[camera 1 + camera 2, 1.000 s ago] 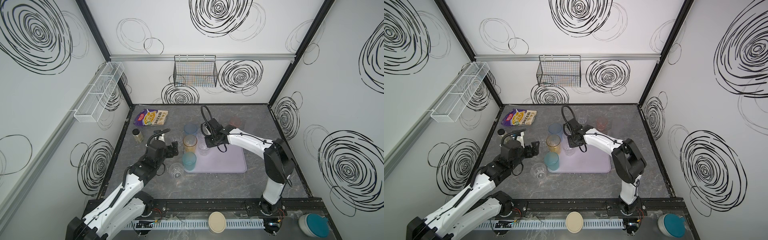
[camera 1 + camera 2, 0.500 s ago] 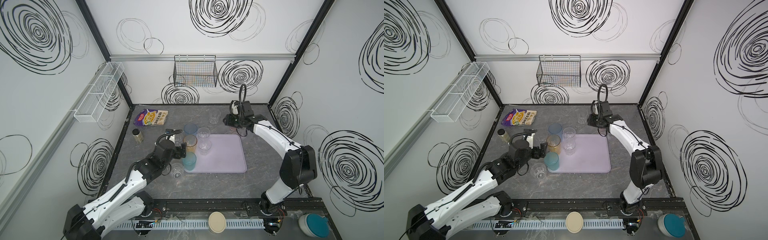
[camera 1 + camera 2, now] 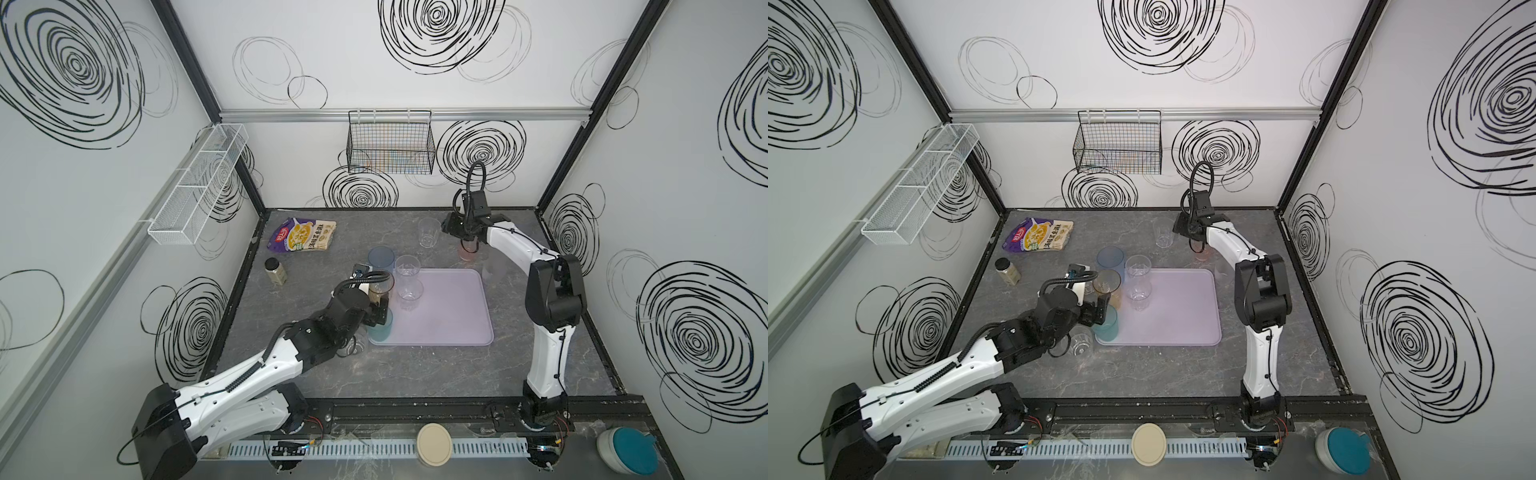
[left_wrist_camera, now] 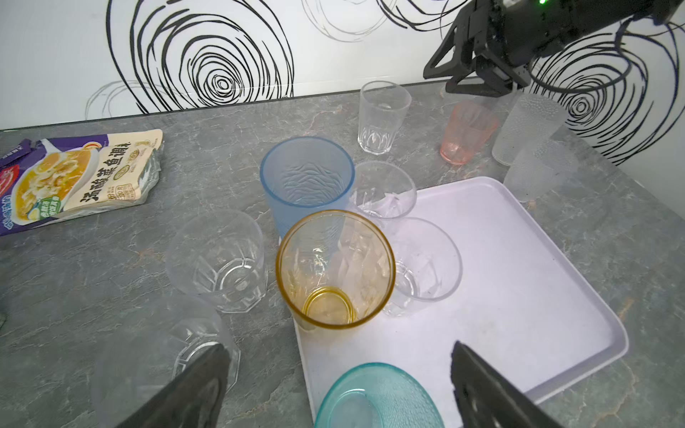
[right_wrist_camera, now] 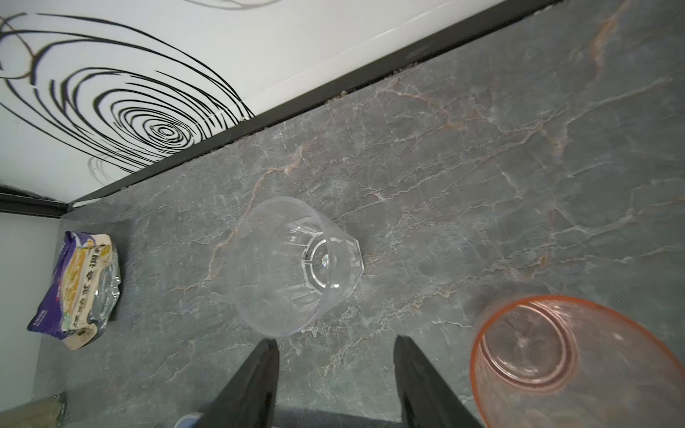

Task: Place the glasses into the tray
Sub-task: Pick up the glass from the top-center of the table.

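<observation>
Fingers of the right end effector (image 5: 335, 344) stood parted and empty above the table (image 5: 482, 148), between a clear tumbler (image 5: 293, 265) and the pink glass (image 5: 578, 363), both outside the tray (image 4: 519, 278). The left end effector (image 4: 338, 348) gaped wide over the teal glass (image 4: 378, 396) (apparently inside the tray's corner). Reaching for another glass seemed the step; the next move called for centring on one, descending, closing.

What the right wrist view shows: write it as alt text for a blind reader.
The right tool, open and empty, hangs above a grey table, pointing toward an upright clear faceted tumbler. A pink tumbler stands nearby, and a food packet lies farther off.
</observation>
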{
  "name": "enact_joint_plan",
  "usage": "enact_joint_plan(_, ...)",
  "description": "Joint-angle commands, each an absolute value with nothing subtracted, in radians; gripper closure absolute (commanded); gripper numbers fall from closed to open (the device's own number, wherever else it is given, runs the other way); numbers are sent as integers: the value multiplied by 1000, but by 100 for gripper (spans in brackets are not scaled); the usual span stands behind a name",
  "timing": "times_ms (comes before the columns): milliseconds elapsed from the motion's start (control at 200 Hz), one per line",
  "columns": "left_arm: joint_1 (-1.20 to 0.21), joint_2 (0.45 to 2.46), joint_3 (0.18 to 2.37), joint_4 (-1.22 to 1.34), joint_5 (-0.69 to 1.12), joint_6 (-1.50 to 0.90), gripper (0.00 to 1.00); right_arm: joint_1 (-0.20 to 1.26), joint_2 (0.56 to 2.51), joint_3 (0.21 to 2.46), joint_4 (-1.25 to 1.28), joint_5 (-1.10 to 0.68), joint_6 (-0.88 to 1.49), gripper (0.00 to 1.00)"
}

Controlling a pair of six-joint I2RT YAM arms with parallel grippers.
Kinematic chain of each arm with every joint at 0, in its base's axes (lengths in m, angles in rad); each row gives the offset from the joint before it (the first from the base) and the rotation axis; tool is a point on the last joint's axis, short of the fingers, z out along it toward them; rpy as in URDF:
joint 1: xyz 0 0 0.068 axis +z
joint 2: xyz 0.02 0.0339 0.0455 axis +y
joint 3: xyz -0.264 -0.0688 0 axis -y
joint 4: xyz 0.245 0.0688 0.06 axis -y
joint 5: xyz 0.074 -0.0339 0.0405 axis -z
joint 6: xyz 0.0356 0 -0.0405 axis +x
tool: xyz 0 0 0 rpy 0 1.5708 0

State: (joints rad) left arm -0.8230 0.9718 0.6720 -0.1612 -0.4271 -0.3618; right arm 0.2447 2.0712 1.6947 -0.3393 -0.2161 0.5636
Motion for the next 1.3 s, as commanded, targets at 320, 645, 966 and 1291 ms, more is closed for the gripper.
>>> enact_joint_plan(320, -804, 956, 644, -111, -467, -341, 4, 247, 2253, 1866, -386, -211, 543, 48)
enact_joint_plan(645, -786, 949, 625, -103, -488, -349, 4, 266, 2297, 1928, -436, -140, 512, 68)
enact_joint_plan(966, -769, 924, 611, -104, -473, -364, 4, 300, 2201, 1843, -406, -82, 523, 87)
enact_joint_plan(1291, -768, 900, 603, -112, -504, -368, 4, 336, 2055, 1780, -420, -59, 507, 91)
